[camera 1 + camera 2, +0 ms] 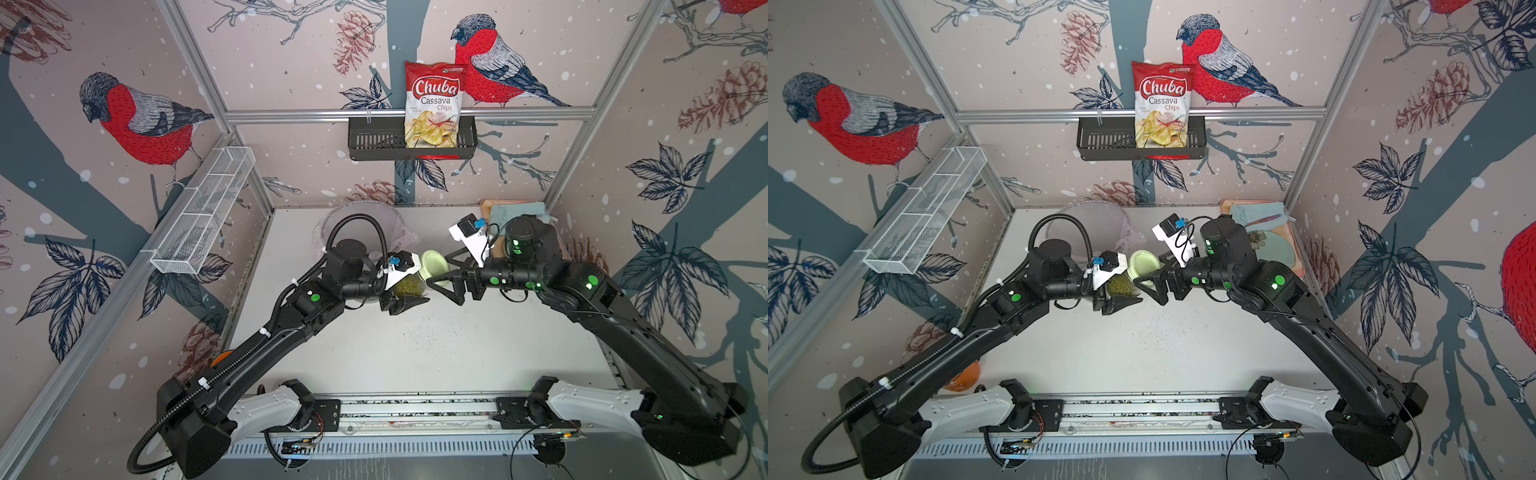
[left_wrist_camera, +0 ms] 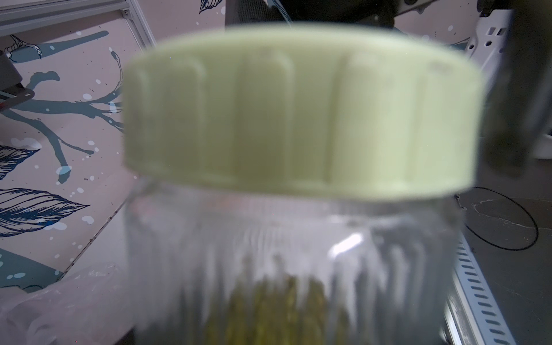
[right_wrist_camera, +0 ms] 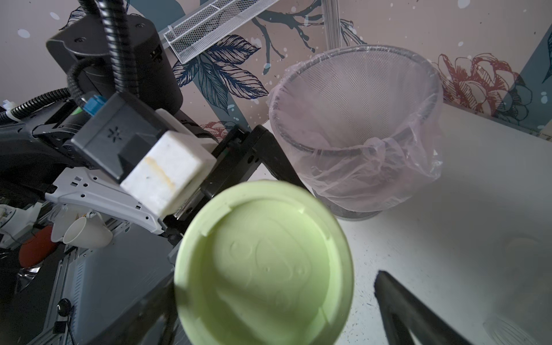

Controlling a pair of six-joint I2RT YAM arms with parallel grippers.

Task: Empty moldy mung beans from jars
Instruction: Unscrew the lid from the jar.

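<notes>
Table white, flecked with black specks. Mesh bin lined with a pinkish bag stands at the back, near the left arm's wrist. Left gripper clamped on the glass jar, held tilted over mid-table, pale green lid on and facing the right gripper. Right fingers spread wide either side of lid, one clearly off it. Mung beans heaped in the jar's bottom end.

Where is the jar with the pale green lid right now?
In a top view the jar hangs tilted above the table's middle, held by the left gripper, its lid toward the open right gripper, near the lined bin.
</notes>
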